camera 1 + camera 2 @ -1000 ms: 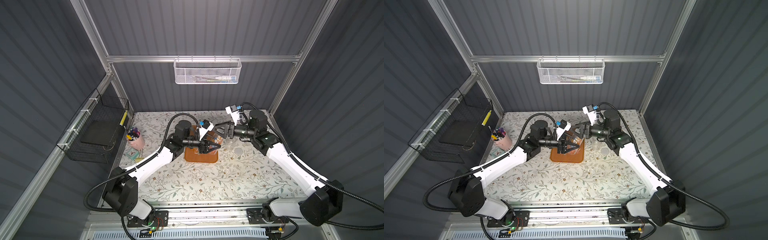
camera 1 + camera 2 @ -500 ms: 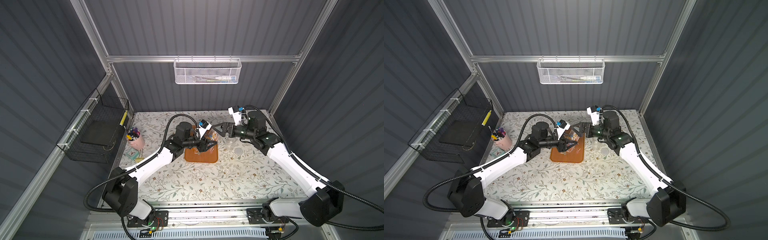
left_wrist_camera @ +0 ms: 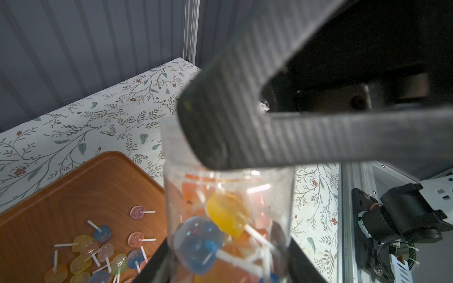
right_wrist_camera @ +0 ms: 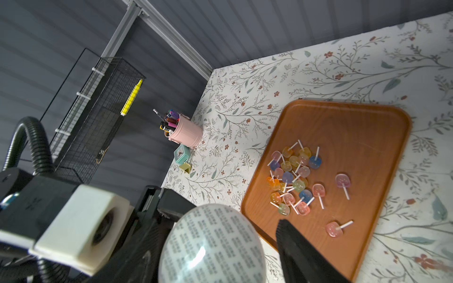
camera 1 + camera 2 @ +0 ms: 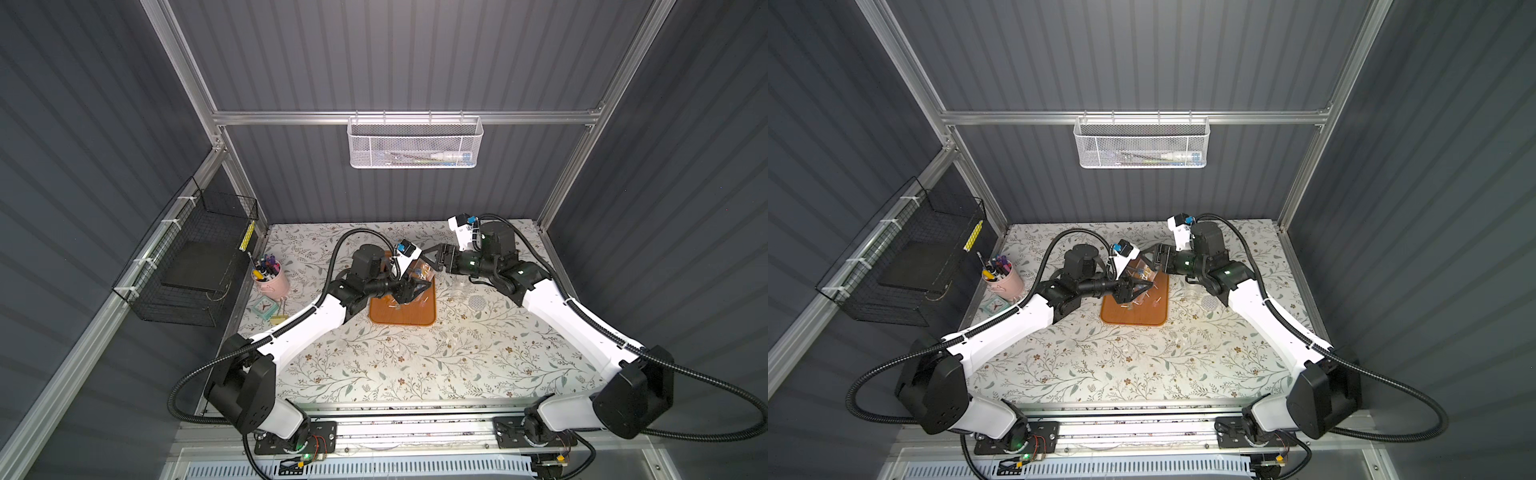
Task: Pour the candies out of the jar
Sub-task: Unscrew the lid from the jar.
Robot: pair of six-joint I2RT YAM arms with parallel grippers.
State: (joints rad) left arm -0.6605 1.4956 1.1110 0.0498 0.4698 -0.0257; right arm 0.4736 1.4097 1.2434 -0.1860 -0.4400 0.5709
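My left gripper (image 5: 409, 289) (image 5: 1133, 289) is shut on the clear jar (image 5: 422, 272) (image 3: 228, 186), which is held tilted over the orange tray (image 5: 403, 318) (image 4: 355, 137). Several candies (image 3: 228, 215) still sit inside the jar near my left fingers (image 3: 157, 267). Many more candies (image 4: 294, 176) (image 3: 98, 254) lie in a heap on the tray. My right gripper (image 5: 430, 262) (image 5: 1152, 262) is open at the jar's raised end. In the right wrist view the round patterned base (image 4: 210, 245) lies between its jaws, with a gap to one finger (image 4: 301, 252).
A pink cup of pens (image 5: 272, 278) and a teal clock (image 5: 264, 308) stand at the table's left edge under a black wire basket (image 5: 187, 257). A round patterned lid (image 5: 478, 301) lies right of the tray. A white mesh basket (image 5: 415, 143) hangs on the back wall.
My right gripper spread its jaws, sank slightly, and now has them narrower around the jar's base. The left arm keeps the jar tilted over the tray.
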